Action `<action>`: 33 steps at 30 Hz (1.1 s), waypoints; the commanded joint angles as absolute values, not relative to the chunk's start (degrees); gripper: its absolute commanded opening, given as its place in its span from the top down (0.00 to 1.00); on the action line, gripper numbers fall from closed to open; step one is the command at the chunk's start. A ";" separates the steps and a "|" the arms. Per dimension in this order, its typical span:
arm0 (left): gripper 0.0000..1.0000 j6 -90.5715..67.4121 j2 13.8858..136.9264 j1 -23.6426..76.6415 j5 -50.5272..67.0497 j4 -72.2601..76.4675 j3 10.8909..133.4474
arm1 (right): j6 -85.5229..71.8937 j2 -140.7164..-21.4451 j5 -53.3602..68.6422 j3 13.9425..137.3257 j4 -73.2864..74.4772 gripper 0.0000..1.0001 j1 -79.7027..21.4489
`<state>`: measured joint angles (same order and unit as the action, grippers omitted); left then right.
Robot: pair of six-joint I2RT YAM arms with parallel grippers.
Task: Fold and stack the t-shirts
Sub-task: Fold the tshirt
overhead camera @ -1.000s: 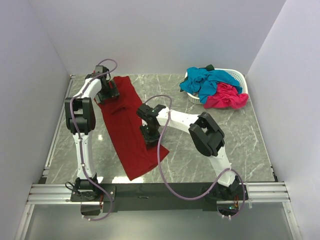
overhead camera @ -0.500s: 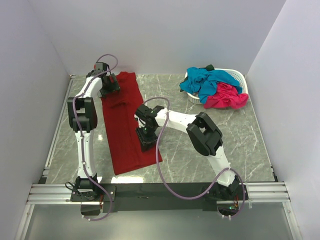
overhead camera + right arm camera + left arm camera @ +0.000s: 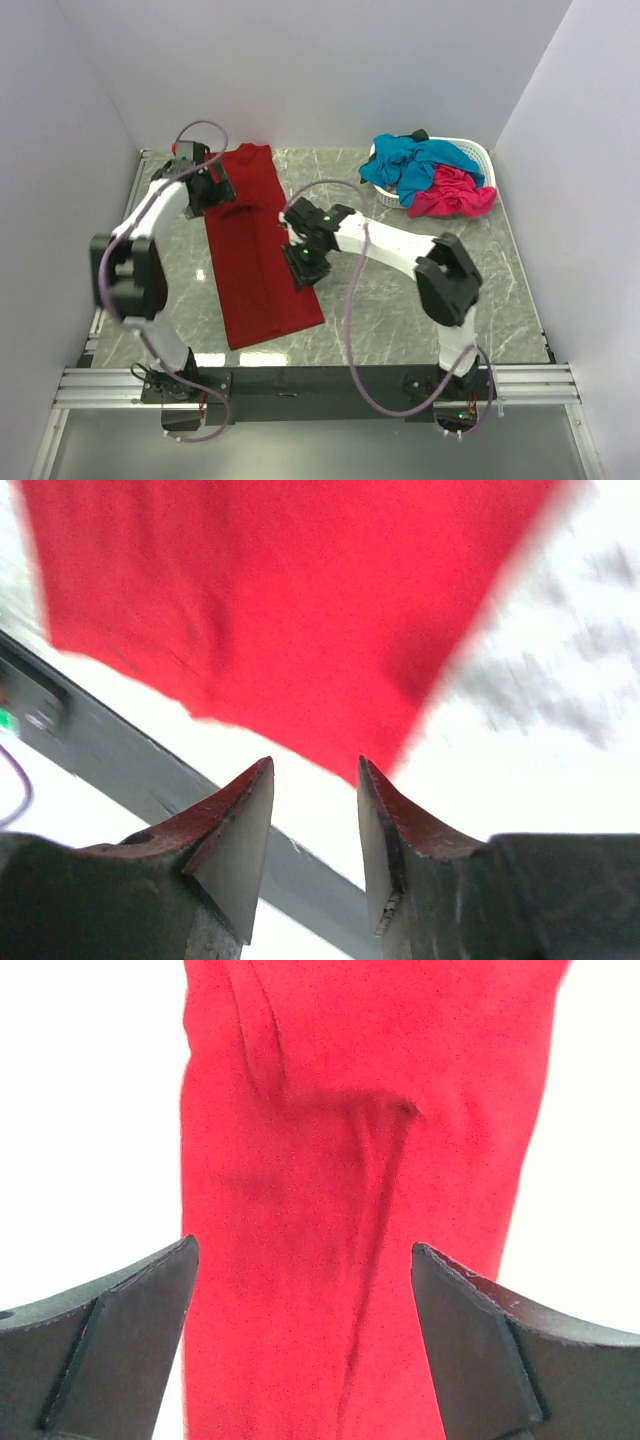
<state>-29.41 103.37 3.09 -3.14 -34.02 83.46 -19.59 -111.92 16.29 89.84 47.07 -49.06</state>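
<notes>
The dark red t-shirt [image 3: 255, 255] lies on the table as a long narrow strip running from the back wall toward the front edge. My left gripper [image 3: 207, 188] is open at the strip's far left edge; in the left wrist view [image 3: 302, 1245] its jaws stand wide apart above the red cloth [image 3: 350, 1110]. My right gripper [image 3: 306, 265] is open and empty over the strip's right edge, and the right wrist view [image 3: 315, 762] shows the near corner of the shirt [image 3: 280, 600] beyond the fingertips. The teal-blue t-shirt [image 3: 412, 166] and the hot pink t-shirt [image 3: 455, 195] are bunched in and over the basket.
The white latticed basket [image 3: 476, 152] stands at the back right corner. Grey walls enclose the table on three sides. The metal rail [image 3: 320, 382] runs along the front edge by the arm bases.
The shirt's near end swung left and now lies straight. My right gripper rose slightly at the shirt's edge. The left arm's elbow swung out left and down; its gripper stayed at the far end.
</notes>
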 commanded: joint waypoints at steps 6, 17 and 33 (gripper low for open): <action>0.07 -43.93 79.47 10.36 -8.43 -35.33 59.52 | -19.95 -98.88 13.27 69.27 40.79 0.52 -45.18; 0.07 -54.58 65.40 16.08 -13.09 -39.99 45.35 | -22.94 -99.41 19.42 64.77 33.05 0.51 -45.35; 0.06 -54.14 61.96 16.17 -12.66 -42.80 43.24 | -27.07 -103.62 16.09 66.00 33.30 0.49 -49.39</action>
<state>-53.71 63.48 15.94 -11.94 -42.06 43.31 -25.36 -101.67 18.46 64.23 33.43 -47.55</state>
